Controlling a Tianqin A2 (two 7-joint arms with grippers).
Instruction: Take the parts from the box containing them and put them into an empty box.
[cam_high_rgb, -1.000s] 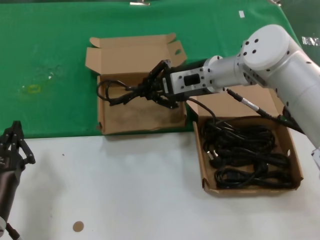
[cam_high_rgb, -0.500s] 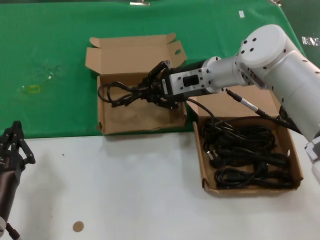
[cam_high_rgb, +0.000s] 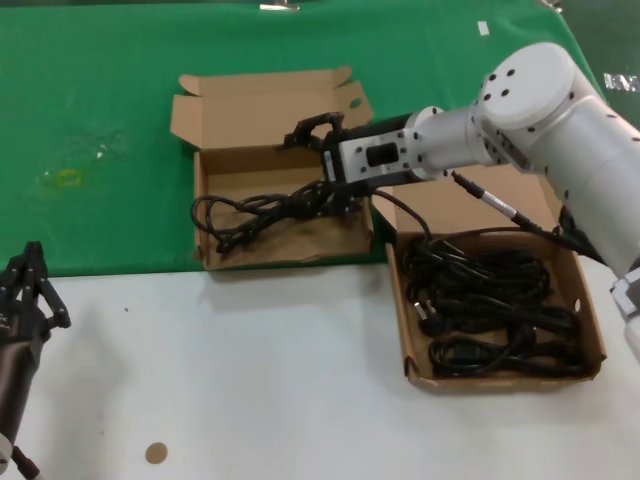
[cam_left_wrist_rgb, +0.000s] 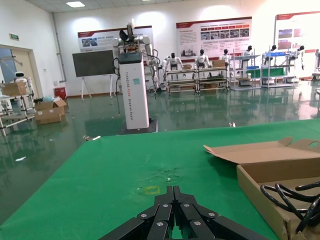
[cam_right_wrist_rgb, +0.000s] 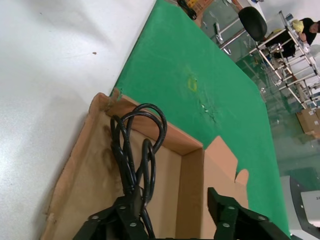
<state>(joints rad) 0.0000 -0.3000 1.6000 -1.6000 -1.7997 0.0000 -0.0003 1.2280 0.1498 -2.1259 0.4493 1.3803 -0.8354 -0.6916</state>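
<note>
My right gripper (cam_high_rgb: 318, 165) hangs open over the smaller cardboard box (cam_high_rgb: 300, 238), its jaws partly spread. One coiled black cable bundle (cam_high_rgb: 250, 212) lies loose on that box's floor, its loops reaching the left wall (cam_right_wrist_rgb: 132, 150) and its tail running beside one finger (cam_right_wrist_rgb: 125, 210). Several more black cables (cam_high_rgb: 490, 310) fill the larger low-walled box (cam_high_rgb: 396, 290) at the right. My left gripper (cam_high_rgb: 28, 262) is shut and parked at the near left edge (cam_left_wrist_rgb: 174, 190), far from both boxes. From it I see the small box (cam_left_wrist_rgb: 265, 182) and a cable loop (cam_left_wrist_rgb: 292, 197).
The large box straddles the border between the green cloth (cam_high_rgb: 100, 120) and the white tabletop (cam_high_rgb: 280, 370). The small box's lid (cam_high_rgb: 260, 100) stands open behind it. A brown disc (cam_high_rgb: 156, 453) lies near the front edge. My right arm (cam_high_rgb: 540, 110) spans above the large box.
The right gripper has opened; the cable bundle it held has dropped onto the small box's floor. The left arm has not moved.
</note>
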